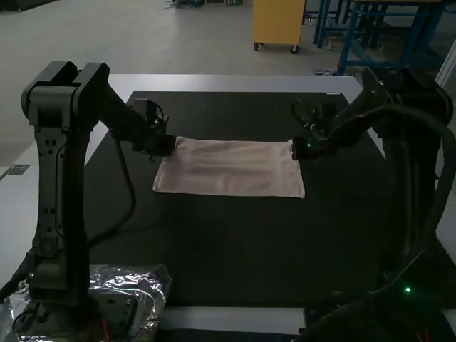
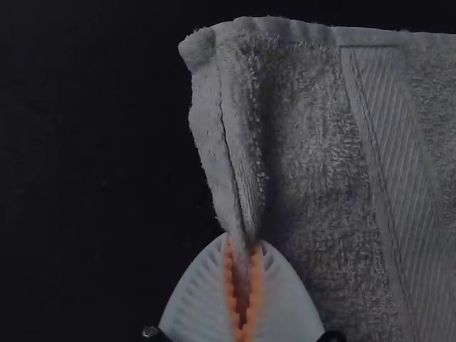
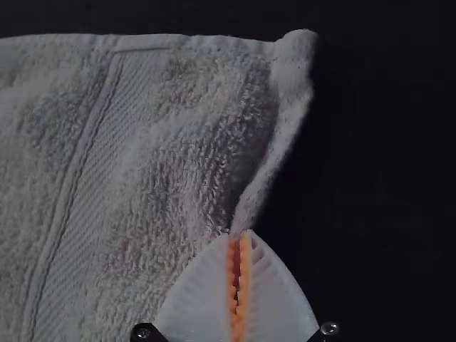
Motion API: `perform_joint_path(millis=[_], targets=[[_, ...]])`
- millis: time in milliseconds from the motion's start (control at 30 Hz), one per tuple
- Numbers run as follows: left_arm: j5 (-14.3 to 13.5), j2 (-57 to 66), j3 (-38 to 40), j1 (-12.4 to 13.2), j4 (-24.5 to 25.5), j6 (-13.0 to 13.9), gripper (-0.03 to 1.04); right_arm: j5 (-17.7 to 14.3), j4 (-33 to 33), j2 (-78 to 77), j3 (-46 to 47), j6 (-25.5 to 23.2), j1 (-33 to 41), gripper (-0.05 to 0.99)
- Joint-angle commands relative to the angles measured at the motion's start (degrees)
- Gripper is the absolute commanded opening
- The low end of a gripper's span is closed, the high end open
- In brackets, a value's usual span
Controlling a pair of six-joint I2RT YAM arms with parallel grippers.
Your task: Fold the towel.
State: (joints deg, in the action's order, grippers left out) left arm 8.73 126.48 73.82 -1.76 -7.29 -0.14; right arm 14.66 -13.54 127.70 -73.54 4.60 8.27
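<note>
Left pincer (image 1: 172,146) has its fingers closed on the towel's (image 1: 231,169) left side, near the far corner; the right pincer (image 1: 295,148) clamps the right side, also near its far corner. Between them the towel stretches crosswise over the worktop (image 1: 235,249), nearer its far edge than its near one.

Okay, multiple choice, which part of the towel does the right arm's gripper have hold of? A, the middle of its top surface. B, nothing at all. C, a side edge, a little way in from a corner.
C: the right gripper is shut on the side edge of the towel, with the corner just beyond its fingertips.
</note>
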Motion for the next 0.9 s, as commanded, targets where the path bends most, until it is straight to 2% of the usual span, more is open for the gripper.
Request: perform_joint_path(millis=[0,133,467,867], targets=[[0.67,0.88,0.27,1.67,0.35,0.58,0.02,2.04,0.44,-0.87,0.94,0.15,-1.68,-0.02],[2.34,-1.23,0.27,2.37,0.61,0.67,0.02,2.48,0.53,-3.42,1.12,-0.12,-2.91,-0.02],[6.65,-8.79,-0.96,2.20,4.83,0.76,0.02,4.59,0.62,-10.54,5.60,-0.21,-3.61,-0.02],[6.82,-18.46,-9.22,2.73,8.26,3.66,0.02,7.41,1.85,-20.91,14.21,-1.88,-3.61,-0.02]])
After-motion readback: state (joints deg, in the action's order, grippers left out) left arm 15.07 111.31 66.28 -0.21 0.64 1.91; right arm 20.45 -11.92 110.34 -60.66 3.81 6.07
